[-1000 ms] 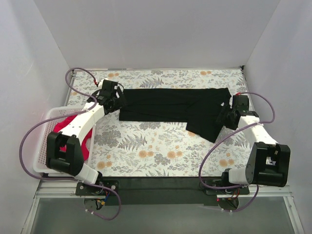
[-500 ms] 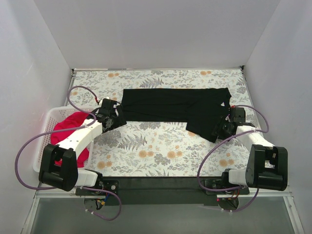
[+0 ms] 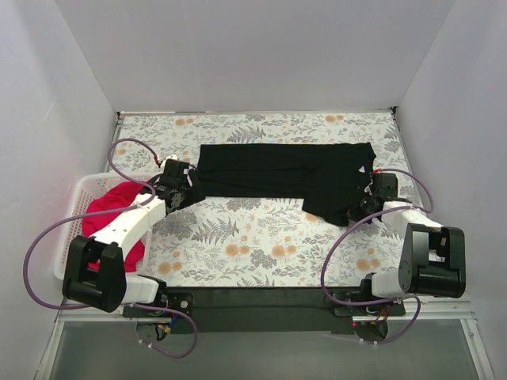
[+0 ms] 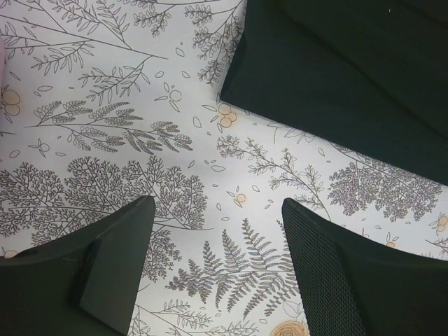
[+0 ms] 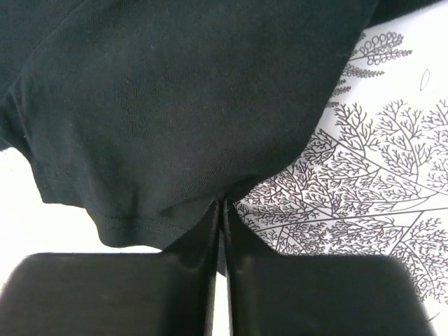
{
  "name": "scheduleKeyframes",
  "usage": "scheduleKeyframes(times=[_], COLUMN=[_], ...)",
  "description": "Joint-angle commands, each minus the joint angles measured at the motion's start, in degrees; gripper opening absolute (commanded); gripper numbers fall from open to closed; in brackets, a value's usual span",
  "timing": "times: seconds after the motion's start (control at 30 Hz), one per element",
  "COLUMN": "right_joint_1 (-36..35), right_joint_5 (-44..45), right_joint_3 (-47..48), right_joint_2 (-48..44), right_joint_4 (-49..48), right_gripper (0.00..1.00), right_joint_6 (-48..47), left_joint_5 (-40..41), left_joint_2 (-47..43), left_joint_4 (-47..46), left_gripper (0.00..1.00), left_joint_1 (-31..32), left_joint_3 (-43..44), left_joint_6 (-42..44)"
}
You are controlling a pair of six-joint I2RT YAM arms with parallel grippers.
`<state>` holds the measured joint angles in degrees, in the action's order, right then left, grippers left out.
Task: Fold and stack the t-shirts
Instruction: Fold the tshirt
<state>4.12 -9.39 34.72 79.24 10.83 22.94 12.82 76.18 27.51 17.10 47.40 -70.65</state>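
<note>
table (image 3: 261, 237): right arm (image 3: 398, 212) low, gripping black t-shirt (image 3: 277, 170)

Plain white walls (image 3: 253, 55) on three sides, table (image 3: 238, 245) with fern-and-flower print surface, soft even light

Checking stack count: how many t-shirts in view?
2. The plain black cloth t-shirt spread on the floral table; the bright red-pink cloth t-shirt in the white plastic lattice basket, left. Others may hide beneath it.
</note>
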Motion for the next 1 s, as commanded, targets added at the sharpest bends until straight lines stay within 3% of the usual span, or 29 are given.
scheduleKeyframes(times=[0.0, 0.27, 0.7, 0.97], right_joint_1=[-0.2, -0.3, -0.3, -0.3], right_joint_5=[2.5, 1.5, -1.0, -2.2], right_joint_3=[-0.4, 11.3, 37.0, 45.8], right_joint_2=[1.8, 2.3, 19.4, 28.3], right_joint_4=[2.4, 3.0, 2.3, 0.3], right_gripper=[0.01, 0.01, 0.01, 0.01], right_joint_6=[-0.6, -1.2, -0.5, -1.5], left_joint_5=[0.5, 0.8, 2.2, 2.6], left_joint_2=[-2.2, -2.0, -1.3, -0.2], left_joint_4=[-1.2, -1.2, -1.3, -1.1], left_gripper=[0.72, 0.72, 0.72, 0.72], left_joint_1=[0.2, 0.2, 0.2, 0.2], left_joint_3=[-0.1, -0.2, -0.4, -0.4], left_joint_6=[0.9, 0.9, 0.9, 1.0])
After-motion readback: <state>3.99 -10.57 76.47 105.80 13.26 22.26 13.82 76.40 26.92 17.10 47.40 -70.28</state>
